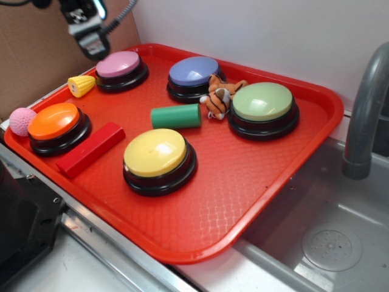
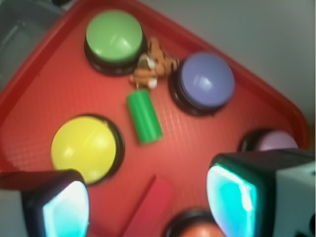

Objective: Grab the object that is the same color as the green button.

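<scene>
exterior view: hand [image 1: 90, 33] sat at upper left of frame, above the pink button [image 1: 120, 66], well apart from the target; jaw state not readable here.
target: green cylinder [image 1: 176, 116] lay on its side near centre of the red tray [image 1: 285, 164], between the blue button [image 1: 194, 74] and yellow button [image 1: 158, 155], just left of the tiger toy [image 1: 217, 97].
reference: green button [image 1: 263, 104] at right of tray, beyond the toy.
distractors: red block [image 1: 90, 149] lower left, orange button [image 1: 56, 123], corn toy [image 1: 81, 85], pink ball [image 1: 22, 120] at left edge.
wrist view: blurred; both fingers [image 2: 64, 207] at the bottom corners with a wide gap, so hand was released and empty.
target in wrist: cylinder centre frame, well above the gap, one end just beside the toy.
step: approach, no contact yet.
next move: probably travel over the cylinder, line the fingers up across its narrow width, descend, keep clear of the toy.
</scene>
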Motion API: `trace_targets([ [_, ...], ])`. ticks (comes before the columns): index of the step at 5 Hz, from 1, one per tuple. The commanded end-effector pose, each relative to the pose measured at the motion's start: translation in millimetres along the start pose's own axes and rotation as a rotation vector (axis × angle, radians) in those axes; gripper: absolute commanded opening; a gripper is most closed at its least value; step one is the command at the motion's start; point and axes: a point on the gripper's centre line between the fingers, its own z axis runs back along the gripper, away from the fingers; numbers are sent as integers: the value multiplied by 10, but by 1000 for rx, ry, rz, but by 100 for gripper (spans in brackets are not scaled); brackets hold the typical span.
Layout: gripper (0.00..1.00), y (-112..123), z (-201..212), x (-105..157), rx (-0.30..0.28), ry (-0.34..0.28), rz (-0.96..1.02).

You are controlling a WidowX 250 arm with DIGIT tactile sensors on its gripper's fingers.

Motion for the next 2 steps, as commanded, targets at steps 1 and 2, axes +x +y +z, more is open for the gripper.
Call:
trace_targets([
  [1, 100, 121, -469, 209, 8, -45, 25],
  [2, 100, 122, -731, 215, -23, -69, 98],
])
